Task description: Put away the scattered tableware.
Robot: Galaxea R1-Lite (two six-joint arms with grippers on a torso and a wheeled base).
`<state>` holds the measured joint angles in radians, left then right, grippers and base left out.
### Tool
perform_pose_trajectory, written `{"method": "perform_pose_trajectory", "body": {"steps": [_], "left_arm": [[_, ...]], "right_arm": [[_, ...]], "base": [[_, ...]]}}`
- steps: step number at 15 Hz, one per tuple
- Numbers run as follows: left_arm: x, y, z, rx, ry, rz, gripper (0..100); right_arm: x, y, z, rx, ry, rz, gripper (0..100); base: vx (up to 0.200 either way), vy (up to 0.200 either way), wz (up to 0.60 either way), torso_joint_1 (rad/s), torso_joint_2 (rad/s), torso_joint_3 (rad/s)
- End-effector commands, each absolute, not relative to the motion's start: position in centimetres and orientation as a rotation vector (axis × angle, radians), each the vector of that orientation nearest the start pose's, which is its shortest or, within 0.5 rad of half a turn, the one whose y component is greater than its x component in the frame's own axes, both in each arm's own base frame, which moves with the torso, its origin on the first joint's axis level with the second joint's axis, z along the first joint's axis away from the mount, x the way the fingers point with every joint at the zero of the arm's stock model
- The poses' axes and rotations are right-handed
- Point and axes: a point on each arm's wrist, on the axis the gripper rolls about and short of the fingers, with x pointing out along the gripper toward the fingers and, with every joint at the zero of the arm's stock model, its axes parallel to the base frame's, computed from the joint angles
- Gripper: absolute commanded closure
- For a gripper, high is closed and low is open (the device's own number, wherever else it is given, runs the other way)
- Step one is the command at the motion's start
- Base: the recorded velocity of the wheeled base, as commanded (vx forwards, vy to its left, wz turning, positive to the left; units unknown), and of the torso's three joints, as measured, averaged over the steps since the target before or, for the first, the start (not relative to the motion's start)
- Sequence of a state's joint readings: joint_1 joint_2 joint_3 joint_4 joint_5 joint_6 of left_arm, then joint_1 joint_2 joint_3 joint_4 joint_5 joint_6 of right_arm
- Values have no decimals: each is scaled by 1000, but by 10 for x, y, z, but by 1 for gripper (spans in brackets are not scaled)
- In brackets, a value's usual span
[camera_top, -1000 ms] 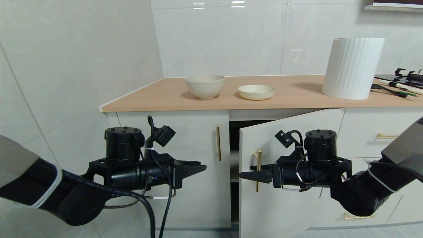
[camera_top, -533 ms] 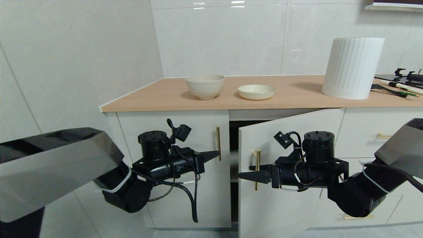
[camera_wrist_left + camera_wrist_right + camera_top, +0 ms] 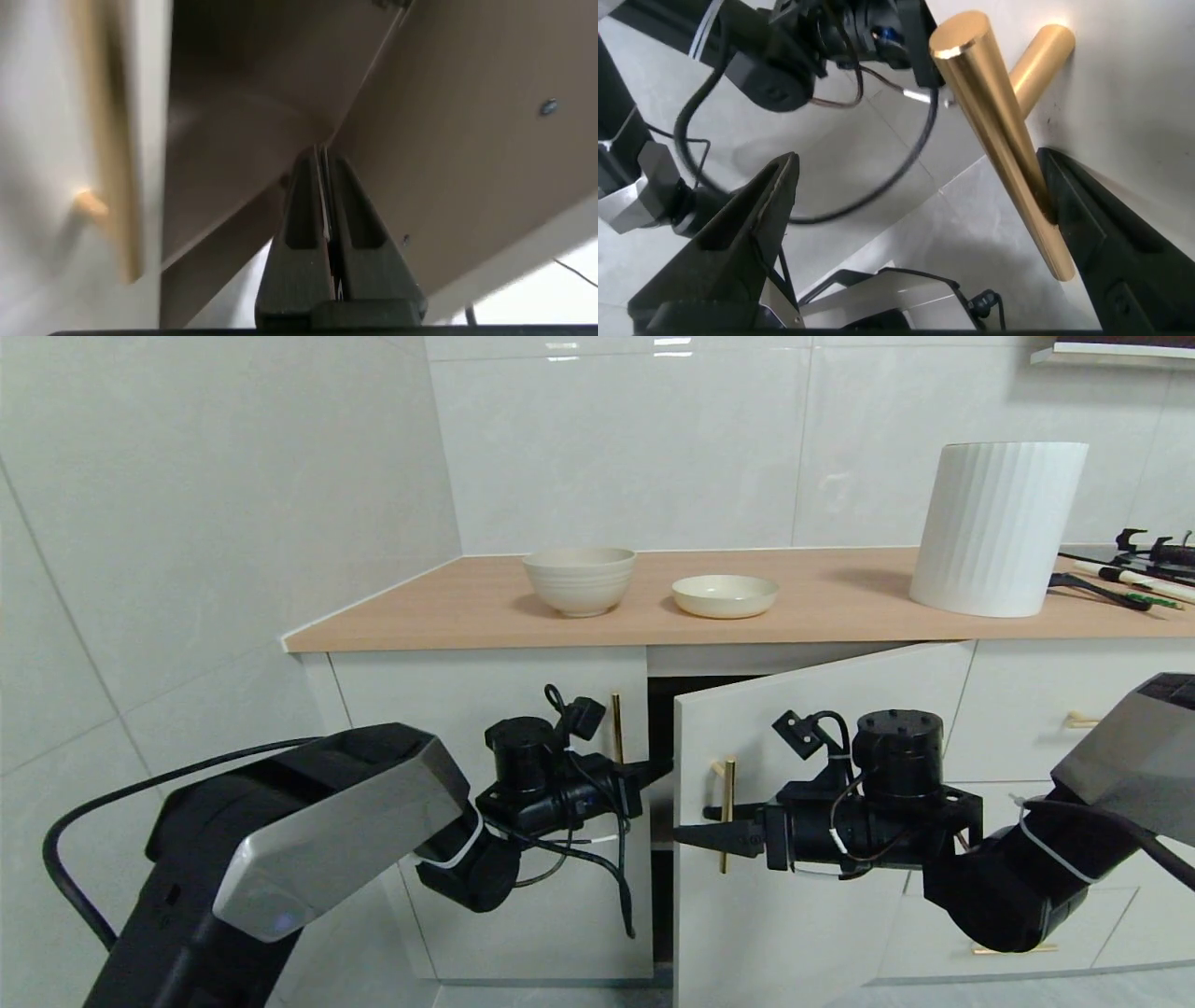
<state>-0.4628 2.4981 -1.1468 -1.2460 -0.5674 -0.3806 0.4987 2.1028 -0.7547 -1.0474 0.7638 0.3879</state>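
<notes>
Bowl (image 3: 580, 581) on counter (image 3: 448, 611), well above left tool (image 3: 661, 767) (closed up)

**Tableware and Fittings Tallied**

On the counter (image 3: 467, 607), one bowl (image 3: 580, 581), one shallow dish (image 3: 724, 595) and one white ribbed canister (image 3: 997, 527) are counted. Utensils (image 3: 1134, 581) are seen at its right edge, perhaps five. Below, two cabinet doors are counted, one closed door (image 3: 504, 709) and one open door (image 3: 794, 915), along with four gold handles (image 3: 616, 739).
</notes>
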Motion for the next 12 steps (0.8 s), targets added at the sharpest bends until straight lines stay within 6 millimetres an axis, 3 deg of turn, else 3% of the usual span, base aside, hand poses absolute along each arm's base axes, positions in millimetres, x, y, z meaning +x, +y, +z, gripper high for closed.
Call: {"method": "perform_pose_trajectory", "body": {"steps": [1, 4, 12], "left_arm": [[392, -223, 18, -348, 301, -1025, 100], [381, -233, 27, -341, 293, -1052, 100], [378, -239, 26, -339, 301, -1066, 100]], "right_arm": [[306, 184, 75, 375, 561, 1175, 0], [303, 183, 77, 373, 551, 1178, 0], [299, 167, 82, 401, 455, 1158, 0]], "base": [[0, 0, 0, 0, 0, 0], [0, 0, 0, 0, 0, 0], [0, 0, 0, 0, 0, 0]]}}
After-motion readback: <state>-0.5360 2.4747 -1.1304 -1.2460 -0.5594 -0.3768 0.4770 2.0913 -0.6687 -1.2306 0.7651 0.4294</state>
